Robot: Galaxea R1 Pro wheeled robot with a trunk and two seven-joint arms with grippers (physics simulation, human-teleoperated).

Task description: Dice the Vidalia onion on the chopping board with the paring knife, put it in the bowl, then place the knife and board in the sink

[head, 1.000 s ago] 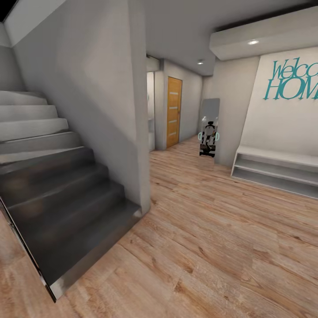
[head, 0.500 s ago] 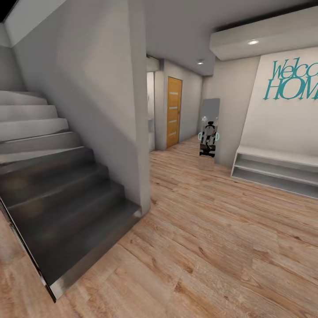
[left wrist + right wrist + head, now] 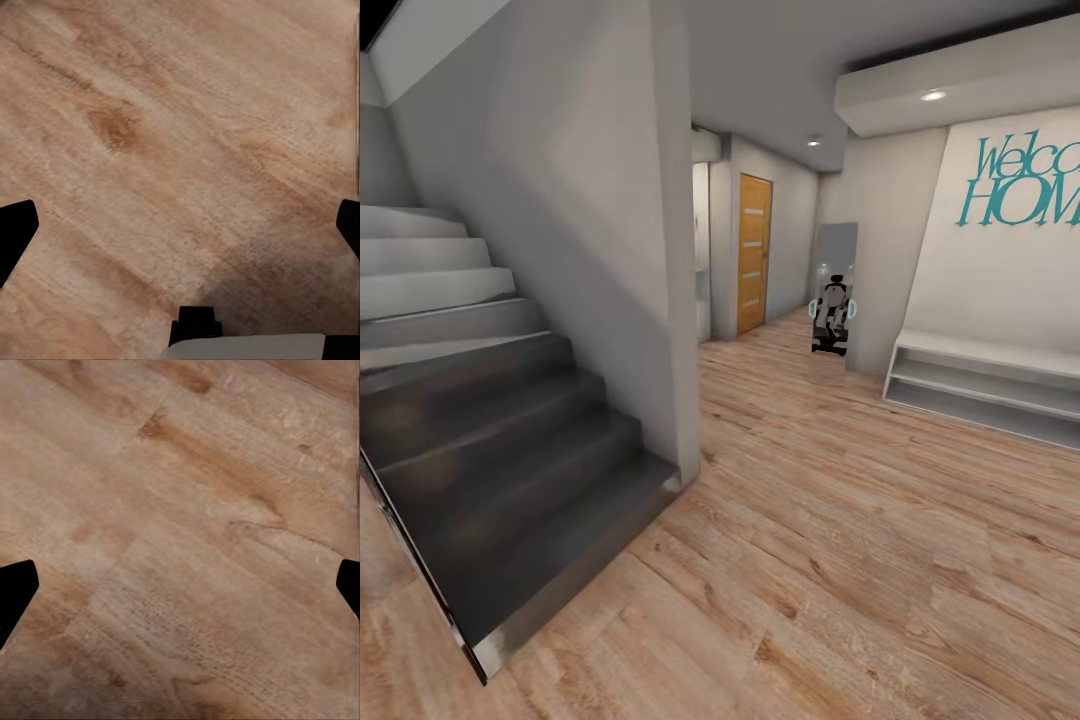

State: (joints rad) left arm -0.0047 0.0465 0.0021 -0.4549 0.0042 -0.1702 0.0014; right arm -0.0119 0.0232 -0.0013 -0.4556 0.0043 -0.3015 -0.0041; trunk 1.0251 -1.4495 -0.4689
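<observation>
wooden floor (image 3: pixel 840 520) lies below both spread, empty grippers, left gripper (image 3: pixel 180 225) and right gripper (image 3: pixel 180 585); steering carelessly risks clipping the staircase (image 3: pixel 490 420)

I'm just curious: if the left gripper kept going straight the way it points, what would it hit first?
Most likely the wooden floor: the open left gripper points at those planks with nothing between its fingertips, though how far off is unclear.

**Black fingertips, pale body edge**

Left hand (image 3: pixel 180 232) is showing black, wedge-shaped fingertips (image 3: pixel 15 229) at 9 and 3 o'clock, a black block and pale grey edge at 6. Right hand (image 3: pixel 180 592) is showing matching black fingertips (image 3: pixel 15 589).
</observation>
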